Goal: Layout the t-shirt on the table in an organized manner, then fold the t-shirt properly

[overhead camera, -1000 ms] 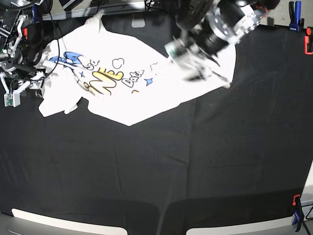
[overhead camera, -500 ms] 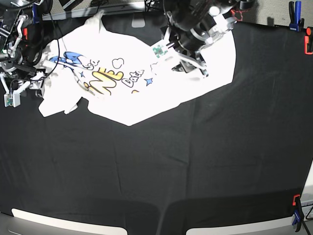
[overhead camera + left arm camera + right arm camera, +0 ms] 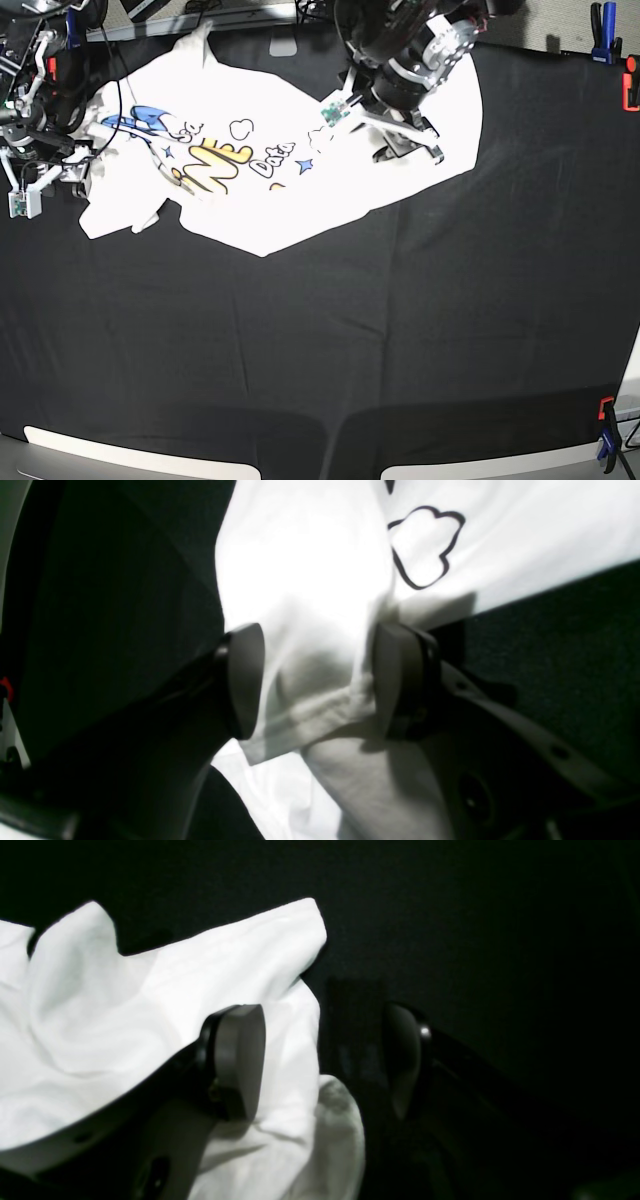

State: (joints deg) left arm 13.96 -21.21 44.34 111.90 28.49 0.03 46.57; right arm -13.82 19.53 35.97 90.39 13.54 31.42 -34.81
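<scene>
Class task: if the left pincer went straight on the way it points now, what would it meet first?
Most likely the t-shirt: the left pincer stands open astride a white fold near the hem. How near it is stays unclear.

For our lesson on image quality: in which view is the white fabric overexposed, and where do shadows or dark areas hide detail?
Left wrist view: the t-shirt blows out to featureless white above the open left gripper, whose fingers cast grey shadows on the hem. Right wrist view: the table is near-black, swallowing one finger of the right gripper. Base view: evenly lit.
</scene>
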